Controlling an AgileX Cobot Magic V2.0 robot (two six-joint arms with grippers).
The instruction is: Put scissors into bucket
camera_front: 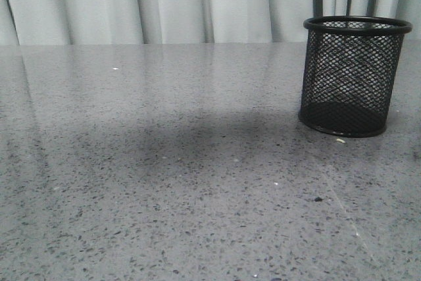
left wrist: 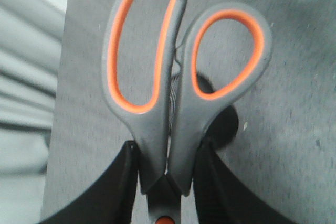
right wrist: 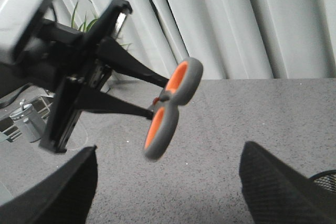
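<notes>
Clamping the grey, orange-looped scissors, the left claw is up in the air away from the black wire-mesh bucket; the right claw is held apart.

Your desk is grey speckled stone; the black mesh bucket stands upright on it at the far right, beside pale crumbs.
</notes>
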